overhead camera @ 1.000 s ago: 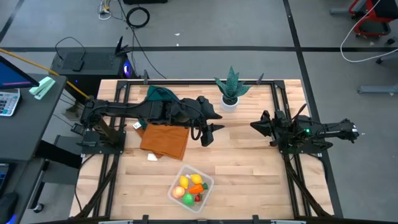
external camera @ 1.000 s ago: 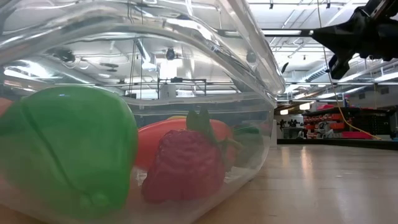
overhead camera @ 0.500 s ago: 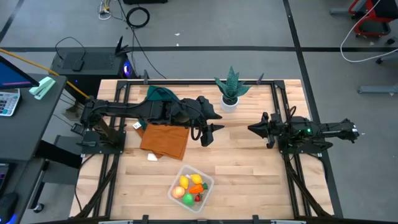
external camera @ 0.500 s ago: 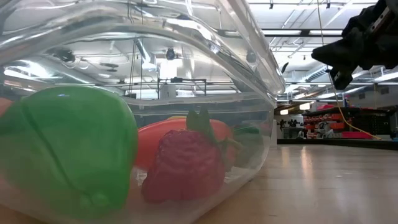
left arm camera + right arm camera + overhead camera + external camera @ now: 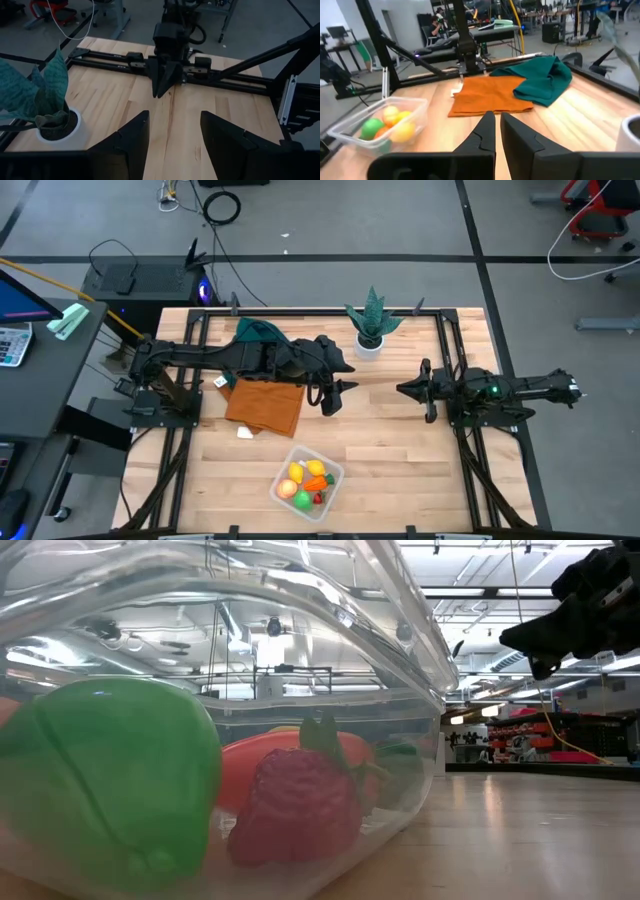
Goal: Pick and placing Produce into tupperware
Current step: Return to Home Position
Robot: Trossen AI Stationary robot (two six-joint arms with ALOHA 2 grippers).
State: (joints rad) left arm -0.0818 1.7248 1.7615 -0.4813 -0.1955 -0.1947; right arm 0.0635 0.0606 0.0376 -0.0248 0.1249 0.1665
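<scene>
The clear tupperware (image 5: 307, 482) stands near the table's front edge, left of centre. Inside it lies the produce (image 5: 305, 480): yellow, orange, green and red pieces. The low view looks through its wall at a green piece (image 5: 100, 780) and a red berry (image 5: 295, 805). My left gripper (image 5: 332, 398) hangs above the table's middle, open, with nothing between its fingers (image 5: 172, 145). My right gripper (image 5: 402, 388) is drawn back at the right, shut and empty, pointing level toward the table's left (image 5: 495, 131).
A spiky potted plant (image 5: 372, 328) stands at the far edge, centre. An orange cloth (image 5: 265, 405) and a teal cloth (image 5: 255, 332) lie at the left under my left arm. A small white scrap (image 5: 245, 432) lies beside the orange cloth. Bare wood lies between the grippers.
My right gripper has rolled about its own line and tipped to level, staying shut and near the same place. My left arm and the tupperware have kept still.
</scene>
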